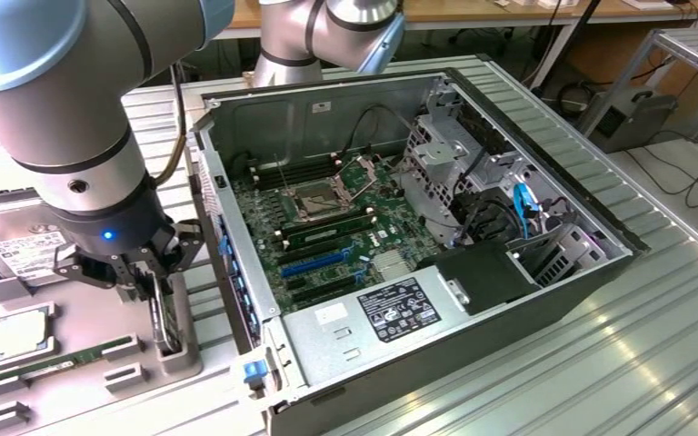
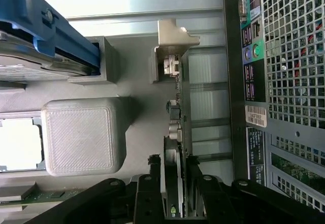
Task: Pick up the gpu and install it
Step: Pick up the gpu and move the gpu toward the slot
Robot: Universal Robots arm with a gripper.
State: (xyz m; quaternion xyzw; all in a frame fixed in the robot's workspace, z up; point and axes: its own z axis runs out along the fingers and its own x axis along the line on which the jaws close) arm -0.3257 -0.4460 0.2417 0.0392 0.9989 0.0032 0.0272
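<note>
- Exterior view: the gripper [image 1: 159, 295] gripped the gpu [image 1: 170, 320], which stood on edge in a grey holder [image 1: 185, 359] just beside the computer case [image 1: 446, 300].
- Wrist view: the card sat centred between the jaws; a straight lift should avoid jamming.

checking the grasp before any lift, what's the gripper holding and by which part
The gpu, pinched across its upper edge by the gripper; it stands on edge in its grey holder.
</note>
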